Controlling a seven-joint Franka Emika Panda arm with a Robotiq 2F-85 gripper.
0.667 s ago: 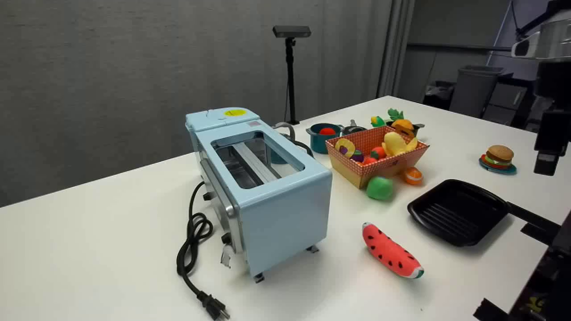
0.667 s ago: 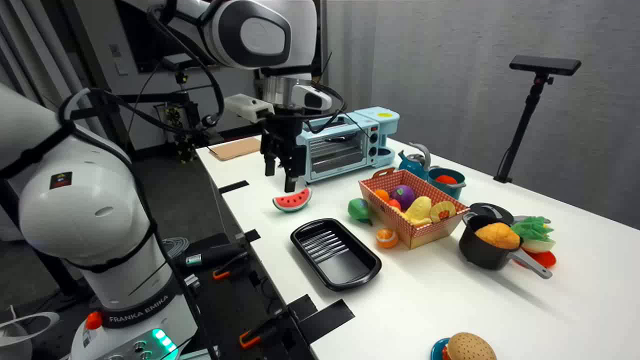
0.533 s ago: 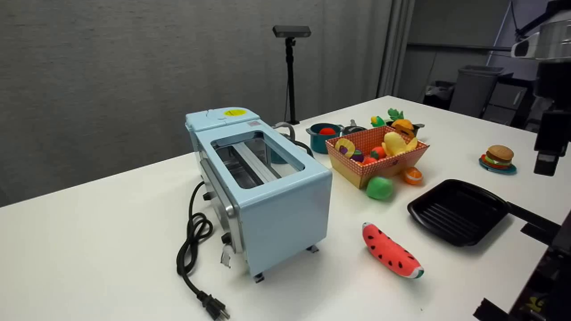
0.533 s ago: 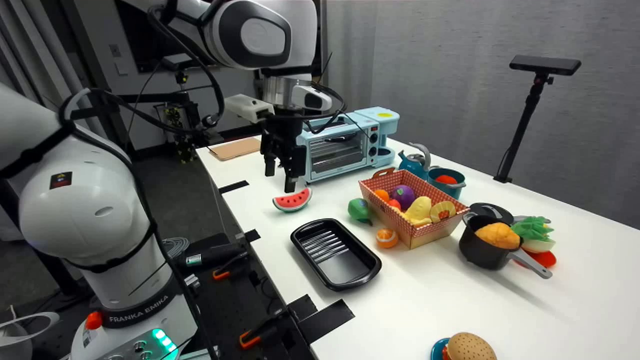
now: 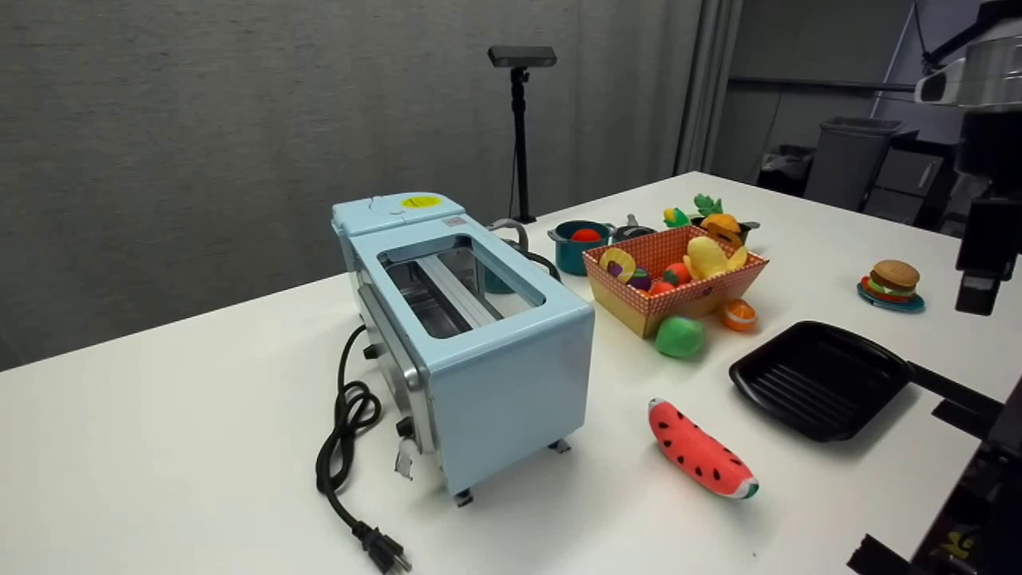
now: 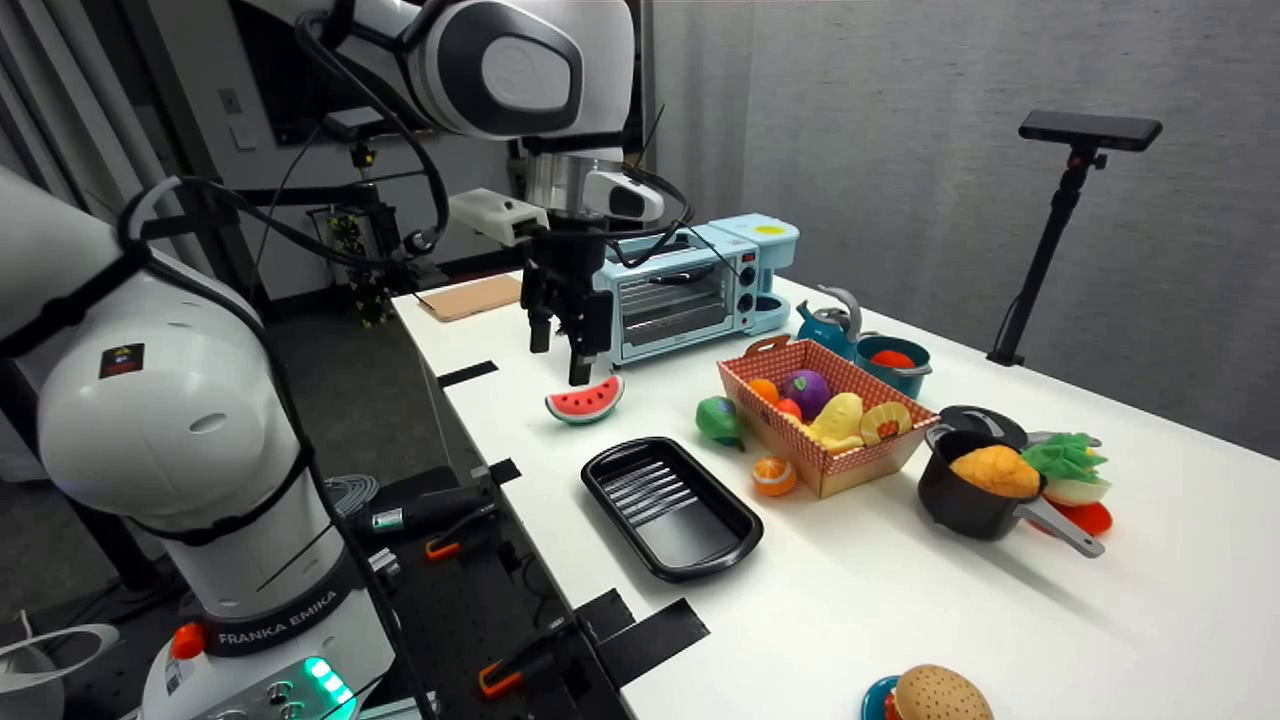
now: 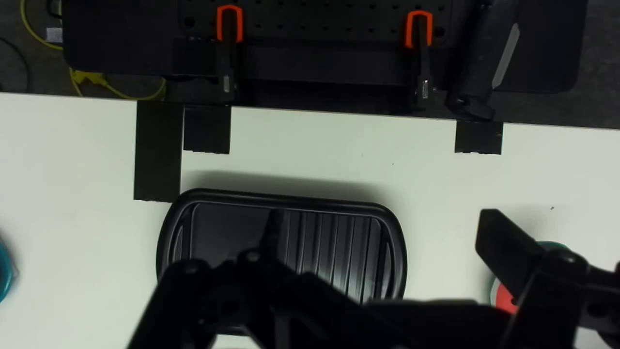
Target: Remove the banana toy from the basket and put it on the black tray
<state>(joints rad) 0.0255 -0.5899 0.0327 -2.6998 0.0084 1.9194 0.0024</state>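
black two-finger robotiq gripper [image 6: 560, 352] is spread wide, holding nothing, near the red watermelon slice toy [image 6: 585, 402]. curved yellow plastic toy banana [image 6: 840, 414] is well apart, in the red-checked rectangular cardboard-looking basket [image 6: 870, 463], at the end away from the light blue metal toaster [image 6: 680, 300]. so i'd reach diagonally, farther over the white table [image 6: 1000, 620]. its long axis looks crosswise, can't swear to it.

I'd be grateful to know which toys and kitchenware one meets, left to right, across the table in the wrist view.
Teal plate (cut off by the frame), black tray, watermelon toy (partly hidden).
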